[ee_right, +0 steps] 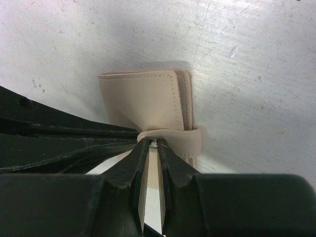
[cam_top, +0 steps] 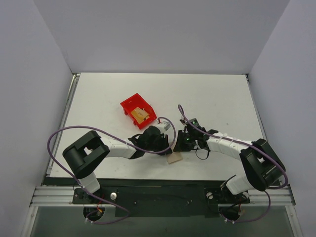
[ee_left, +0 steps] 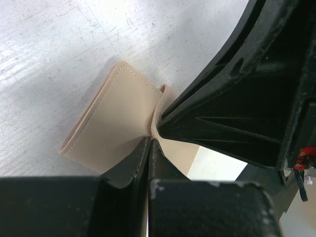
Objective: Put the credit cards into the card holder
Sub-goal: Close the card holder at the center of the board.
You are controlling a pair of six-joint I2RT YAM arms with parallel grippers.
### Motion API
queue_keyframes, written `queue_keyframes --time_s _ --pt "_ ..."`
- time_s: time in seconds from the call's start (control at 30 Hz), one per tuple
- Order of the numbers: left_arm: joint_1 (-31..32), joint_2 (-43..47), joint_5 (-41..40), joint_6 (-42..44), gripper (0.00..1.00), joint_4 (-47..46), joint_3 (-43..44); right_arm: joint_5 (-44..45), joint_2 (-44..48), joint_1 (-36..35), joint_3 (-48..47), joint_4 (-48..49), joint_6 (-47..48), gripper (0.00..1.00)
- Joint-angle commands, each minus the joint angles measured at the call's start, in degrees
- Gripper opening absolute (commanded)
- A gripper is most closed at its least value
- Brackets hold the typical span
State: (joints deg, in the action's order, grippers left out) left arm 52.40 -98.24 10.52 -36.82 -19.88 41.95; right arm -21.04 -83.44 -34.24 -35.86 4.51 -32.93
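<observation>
**Ana:** Both arms meet at the near middle of the table (cam_top: 222,98). The card holder (cam_top: 174,158) pokes out just beneath them, a beige corner close to the front edge.

**Ben:** The left gripper (ee_left: 149,143) has its jaws pressed together on the holder's edge, right where the beige flap bends. Those fingers (ee_left: 131,165) leave barely a gap between them.

**Ana:** And the right gripper (ee_right: 153,143) comes in from the other side, clamped on the snap tab (ee_right: 180,137), the strap that wraps round the holder's edge. A glint of metal shows between its tips.

**Ben:** So that's two pinches on one wallet, with the fingertips of the two arms almost nose to nose. From the left wrist, the holder's flap runs away over the scratched table, its stitched side facing up. Whether its lower edge rests on the surface can't be told from these views.

**Ana:** And the credit cards (cam_top: 141,116)? Orange-yellow, lying in the red bin (cam_top: 129,104). It sits farther back and to the left of the grippers, well apart from the holder.
</observation>
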Motion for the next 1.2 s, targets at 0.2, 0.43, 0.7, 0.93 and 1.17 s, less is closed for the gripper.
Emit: queue_keyframes --time_s 0.2,0.43,0.7,0.93,1.17 --pt "-0.98 6.56 -1.03 0.96 0.08 3.26 1.55 1.96 -3.66 -1.71 -1.41 -3.19 0.94 0.09" --pt "-1.95 9.55 -2.52 1.22 0.08 4.94 -1.96 2.84 -4.54 -2.23 -2.81 -5.99 1.64 0.09" --pt "-2.92 9.82 -3.93 0.52 0.08 3.71 -6.27 4.95 -6.03 -3.46 -5.19 -9.34 2.61 0.09" --pt "-2.92 6.48 -2.53 0.52 0.08 1.69 -5.31 7.93 -8.49 -5.40 -8.34 -13.03 3.22 0.09" --pt "-2.92 5.60 -2.00 0.69 0.08 0.98 -4.95 13.55 -11.48 -7.68 -11.95 -19.27 3.57 0.09"
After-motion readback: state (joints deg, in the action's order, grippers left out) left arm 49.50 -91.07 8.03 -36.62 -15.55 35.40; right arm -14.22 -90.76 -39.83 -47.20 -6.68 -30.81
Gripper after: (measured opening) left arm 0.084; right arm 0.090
